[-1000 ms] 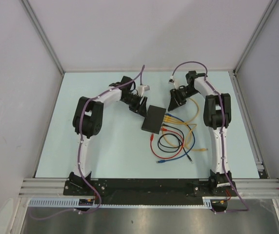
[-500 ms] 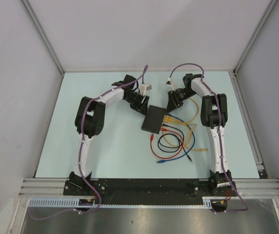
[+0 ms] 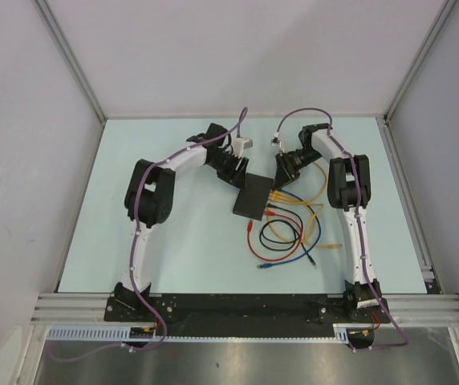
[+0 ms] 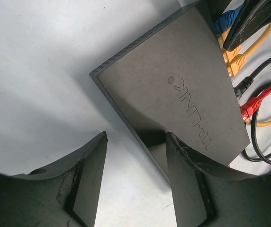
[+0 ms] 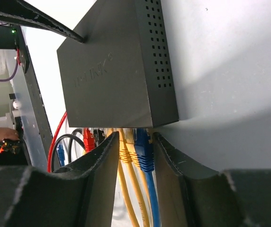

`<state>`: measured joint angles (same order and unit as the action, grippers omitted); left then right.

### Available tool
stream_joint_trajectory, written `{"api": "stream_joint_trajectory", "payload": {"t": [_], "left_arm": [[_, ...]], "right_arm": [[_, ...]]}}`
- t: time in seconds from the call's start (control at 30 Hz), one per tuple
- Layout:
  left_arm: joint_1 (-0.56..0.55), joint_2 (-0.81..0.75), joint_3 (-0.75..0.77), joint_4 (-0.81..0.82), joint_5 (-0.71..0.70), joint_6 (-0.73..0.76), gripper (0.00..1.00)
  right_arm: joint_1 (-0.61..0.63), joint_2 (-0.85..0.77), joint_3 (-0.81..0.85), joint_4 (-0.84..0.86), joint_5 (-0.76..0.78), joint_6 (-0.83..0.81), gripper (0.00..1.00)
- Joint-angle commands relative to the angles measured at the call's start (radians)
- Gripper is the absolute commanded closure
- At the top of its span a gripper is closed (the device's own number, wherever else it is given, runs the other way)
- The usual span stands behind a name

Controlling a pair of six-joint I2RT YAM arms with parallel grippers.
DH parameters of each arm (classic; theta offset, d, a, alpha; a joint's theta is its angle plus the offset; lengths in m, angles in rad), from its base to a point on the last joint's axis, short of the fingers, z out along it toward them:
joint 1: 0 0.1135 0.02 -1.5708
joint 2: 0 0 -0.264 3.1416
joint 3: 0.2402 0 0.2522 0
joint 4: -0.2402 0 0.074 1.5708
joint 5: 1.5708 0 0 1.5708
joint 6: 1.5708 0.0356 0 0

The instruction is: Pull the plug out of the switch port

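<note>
The flat black switch (image 3: pixel 252 198) lies mid-table, its socket edge facing right. Blue, yellow, black and red plugs sit in its sockets. In the right wrist view my right gripper (image 5: pixel 136 142) is open, and its fingers straddle the blue plug (image 5: pixel 143 147) and two yellow plugs (image 5: pixel 125 147) right at the switch (image 5: pixel 112 71). The red plug (image 5: pixel 88 140) is outside the left finger. In the left wrist view my left gripper (image 4: pixel 136 137) is open at the switch's (image 4: pixel 173 90) opposite end. Its right finger (image 4: pixel 187 179) overlaps the box's edge and its left finger is over the bare table.
Loose loops of red (image 3: pixel 271 241), black (image 3: pixel 284 233), blue (image 3: pixel 310 234) and yellow (image 3: pixel 319 191) cable lie on the table right of and in front of the switch. Both arms (image 3: pixel 151 188) crowd the back middle. Grey walls stand on three sides.
The right gripper has moved in toward the switch. It has come down onto the plug side, and the left one has barely moved at the switch's far end.
</note>
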<state>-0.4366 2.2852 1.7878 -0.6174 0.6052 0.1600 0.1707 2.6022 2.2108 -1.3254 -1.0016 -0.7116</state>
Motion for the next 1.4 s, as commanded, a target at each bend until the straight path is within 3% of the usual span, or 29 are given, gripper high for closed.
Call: {"api": "stream_joint_trajectory", "payload": {"t": [0.0, 0.43, 0.63, 0.83, 0.93, 1.2, 1.37], "left_arm": [[-0.019, 0.017, -0.037, -0.007, -0.119, 0.059, 0.43], [-0.019, 0.013, -0.038, -0.008, -0.124, 0.064, 0.42], [-0.019, 0.014, -0.036, -0.010, -0.125, 0.065, 0.42], [-0.021, 0.011, -0.038, -0.010, -0.127, 0.067, 0.42], [-0.021, 0.011, -0.039, -0.010, -0.127, 0.067, 0.42], [-0.027, 0.007, -0.045, -0.010, -0.130, 0.072, 0.42], [-0.028, 0.010, -0.047, -0.010, -0.131, 0.072, 0.42]], "right_arm": [[0.012, 0.068, 0.032, -0.003, 0.089, -0.016, 0.61], [-0.013, 0.105, 0.069, 0.064, 0.104, 0.130, 0.68], [-0.004, 0.108, 0.067, 0.094, 0.130, 0.176, 0.82], [-0.002, 0.090, 0.032, 0.117, 0.165, 0.202, 0.85], [-0.014, 0.091, 0.024, 0.101, 0.173, 0.186, 0.84], [-0.023, 0.091, 0.001, 0.026, 0.147, 0.077, 0.94], [-0.037, 0.117, 0.048, -0.167, 0.100, -0.122, 0.91]]}}
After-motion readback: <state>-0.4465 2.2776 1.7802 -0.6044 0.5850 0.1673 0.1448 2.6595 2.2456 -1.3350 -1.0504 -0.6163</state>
